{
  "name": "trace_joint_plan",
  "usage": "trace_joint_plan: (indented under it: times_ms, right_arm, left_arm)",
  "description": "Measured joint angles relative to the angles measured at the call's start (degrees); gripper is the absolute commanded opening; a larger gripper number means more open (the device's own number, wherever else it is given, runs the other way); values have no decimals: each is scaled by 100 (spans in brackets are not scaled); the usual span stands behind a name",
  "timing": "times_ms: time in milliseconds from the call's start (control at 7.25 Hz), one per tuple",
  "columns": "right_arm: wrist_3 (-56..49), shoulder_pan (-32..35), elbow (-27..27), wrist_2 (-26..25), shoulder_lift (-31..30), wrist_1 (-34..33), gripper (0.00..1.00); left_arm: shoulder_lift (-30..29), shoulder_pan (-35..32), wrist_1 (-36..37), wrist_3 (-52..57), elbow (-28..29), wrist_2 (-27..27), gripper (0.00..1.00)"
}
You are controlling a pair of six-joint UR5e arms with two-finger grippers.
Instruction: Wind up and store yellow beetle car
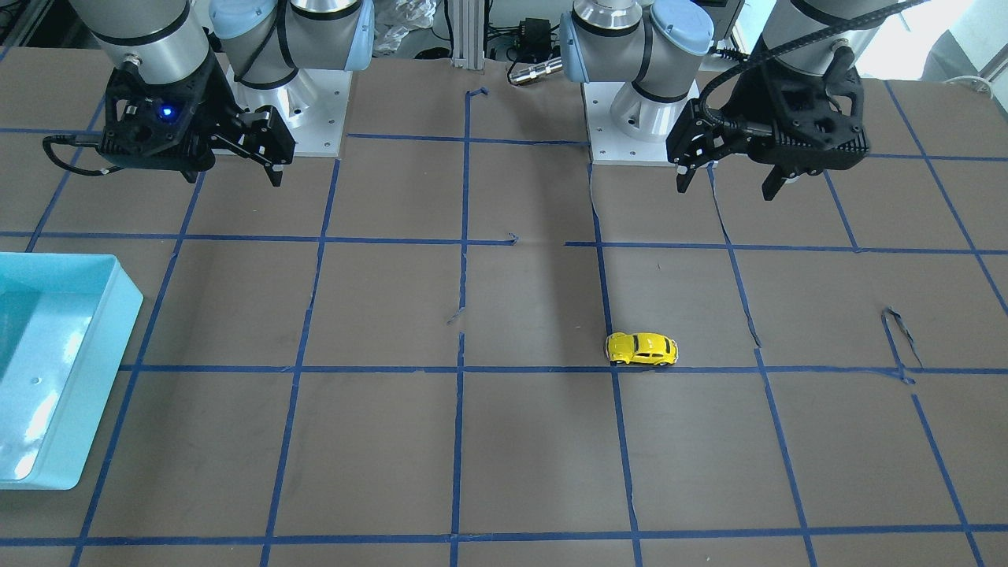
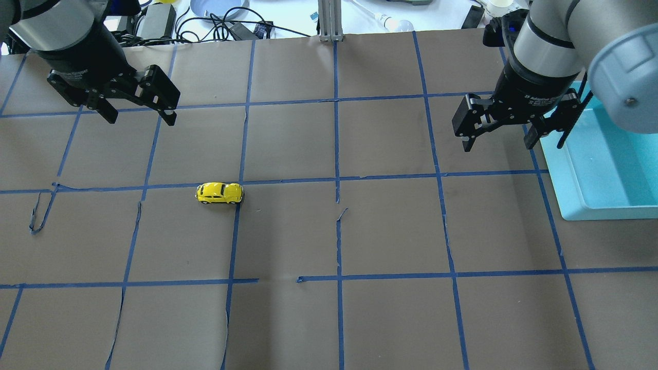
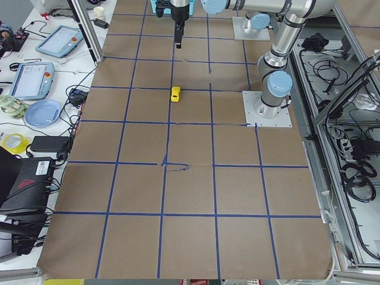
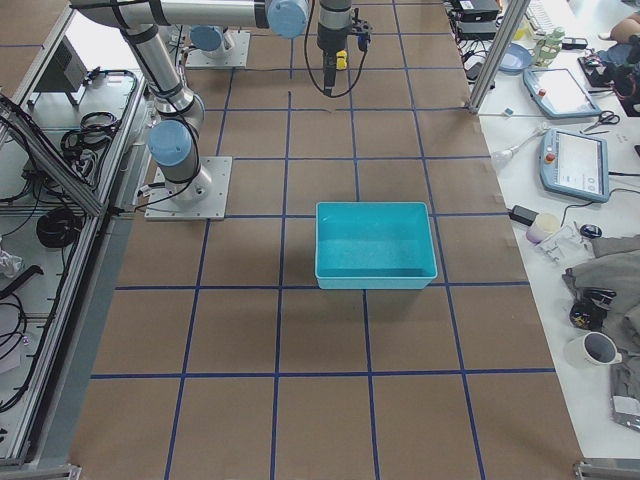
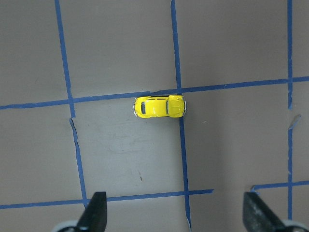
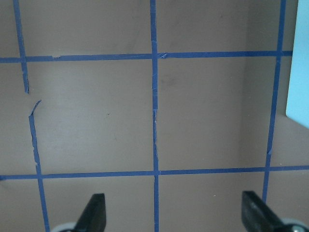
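Observation:
The yellow beetle car (image 2: 219,192) stands on its wheels on the brown table, beside a blue tape crossing, left of centre. It also shows in the front view (image 1: 642,349), the left side view (image 3: 175,94) and the left wrist view (image 5: 159,106). My left gripper (image 2: 140,119) is open and empty, raised above the table, beyond and to the left of the car; its fingertips (image 5: 96,212) frame the bottom of the wrist view. My right gripper (image 2: 497,146) is open and empty, raised over the table next to the bin.
A light blue open bin (image 2: 560,174) stands at the table's right side, also seen in the front view (image 1: 71,409) and the right side view (image 4: 375,260). Blue tape lines grid the brown paper. Cables and tablets lie beyond the far edge.

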Motion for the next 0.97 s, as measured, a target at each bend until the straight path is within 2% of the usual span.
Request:
trace_joint_plan:
  times_ms: [966]
  right_arm:
    - [6, 6, 33, 53, 14, 22, 100]
  left_arm:
    - [-50, 6, 192, 20, 4, 1, 100]
